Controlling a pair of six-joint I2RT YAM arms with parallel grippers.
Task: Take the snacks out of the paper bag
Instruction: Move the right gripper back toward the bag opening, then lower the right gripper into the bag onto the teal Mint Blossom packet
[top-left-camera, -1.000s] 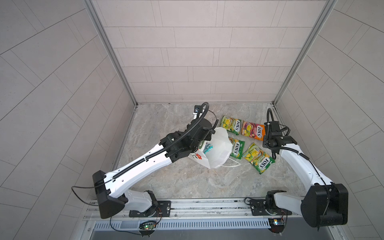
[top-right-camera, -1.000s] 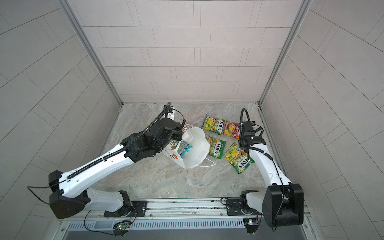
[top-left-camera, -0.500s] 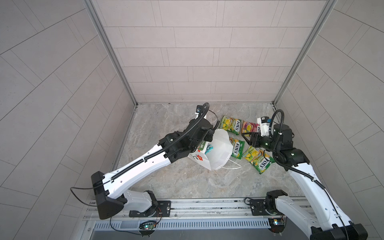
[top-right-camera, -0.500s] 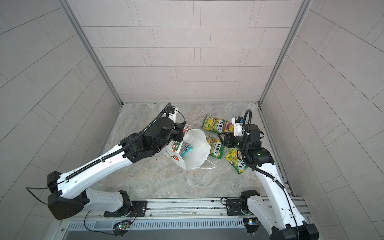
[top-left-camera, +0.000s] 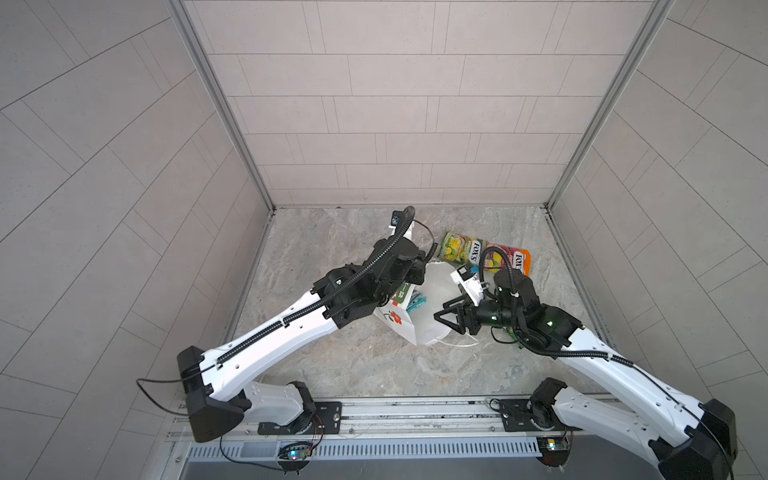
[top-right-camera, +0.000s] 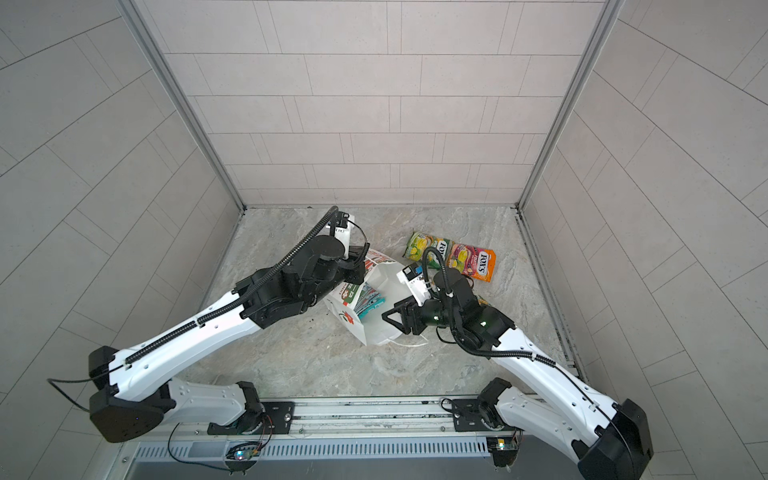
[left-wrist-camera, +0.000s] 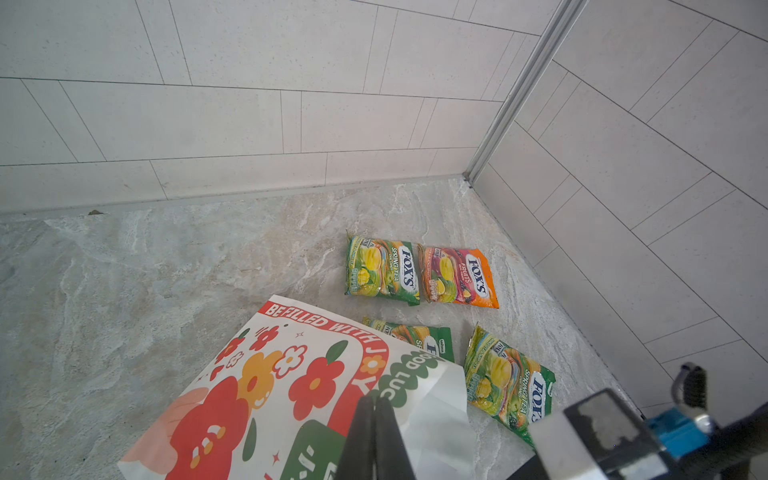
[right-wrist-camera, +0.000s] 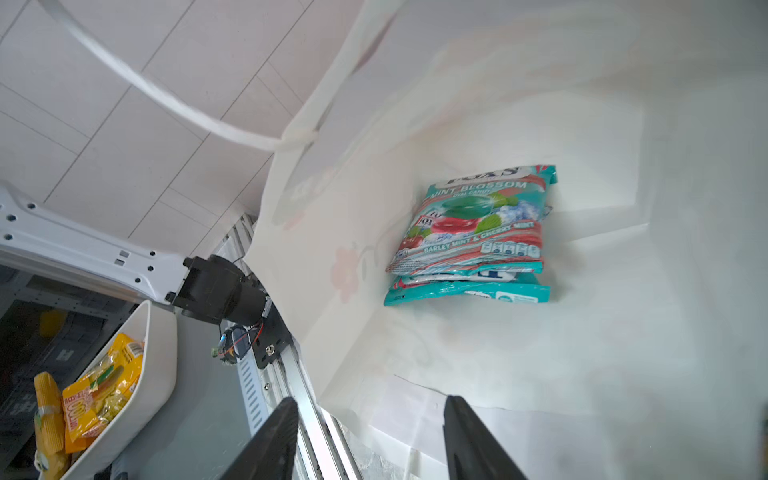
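The paper bag (top-left-camera: 436, 286) (top-right-camera: 382, 274) lies on its side, mouth turned toward the right arm. My left gripper (left-wrist-camera: 375, 399) is shut on the bag's printed edge (left-wrist-camera: 291, 374). Two teal-red snacks (right-wrist-camera: 469, 232) lie stacked deep inside the bag, and they also show in both top views (top-left-camera: 415, 303) (top-right-camera: 370, 301). My right gripper (top-left-camera: 442, 311) (right-wrist-camera: 370, 409) is open at the bag's mouth, pointing in, with nothing between its fingers. Outside the bag lie a green-yellow packet (top-left-camera: 461, 249) (left-wrist-camera: 380, 268), an orange-pink one (top-left-camera: 513, 259) (left-wrist-camera: 457, 276) and two more green-yellow ones (left-wrist-camera: 419, 336) (left-wrist-camera: 509, 382).
Tiled walls close the marble floor on three sides, and the arms' metal rail (top-left-camera: 374, 411) runs along the front. A white cord handle (top-left-camera: 457, 344) trails from the bag's mouth. Beyond the rail stands a white bowl (right-wrist-camera: 153, 374) holding yellow packets.
The right arm has swung from above the packets at the right over to the bag's mouth, with its gripper staying open. The left arm has held the bag almost still.
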